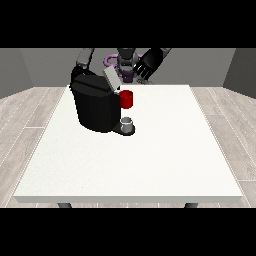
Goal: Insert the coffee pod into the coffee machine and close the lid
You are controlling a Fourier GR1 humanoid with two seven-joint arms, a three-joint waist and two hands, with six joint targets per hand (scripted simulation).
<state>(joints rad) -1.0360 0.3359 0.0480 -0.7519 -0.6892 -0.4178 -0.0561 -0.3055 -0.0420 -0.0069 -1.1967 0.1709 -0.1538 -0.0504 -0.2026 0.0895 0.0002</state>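
A black coffee machine (95,107) stands on the white table (150,160), left of its middle. The machine's grey lid (111,79) is tilted up and open. A red holder (126,99) juts from the machine's front, above a small grey cup (128,123) on the base. I see no coffee pod. The hand at the view's left (76,74) is behind the machine's top back corner and blends into the black body. The hand at the view's right (149,62) hangs in the air beyond the table's far edge, holding nothing, with its fingers spread.
The robot's torso (126,62) is behind the table's far edge, just beyond the machine. A wooden floor surrounds the table on all sides.
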